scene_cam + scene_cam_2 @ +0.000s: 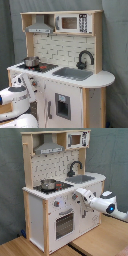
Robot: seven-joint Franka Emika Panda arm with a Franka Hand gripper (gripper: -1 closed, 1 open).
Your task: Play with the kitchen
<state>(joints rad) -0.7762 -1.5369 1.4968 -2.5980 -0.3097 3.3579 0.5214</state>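
Kitchen (55,193) stood on a wooden table (20,247) before a grey backdrop; the white arm's gripper (76,193) reached its front panel by the oven door (64,223), jaws' state impossible to tell. Farther up sat a pot (48,184), sink (84,178), black faucet (73,168), then hood (49,148) and microwave (76,139)

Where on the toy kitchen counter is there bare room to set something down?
The rounded counter end beside the sink, past the faucet, is bare. The sink basin itself looks empty. The stovetop is crowded by the pot, and the arm blocks the kitchen's front below that edge.
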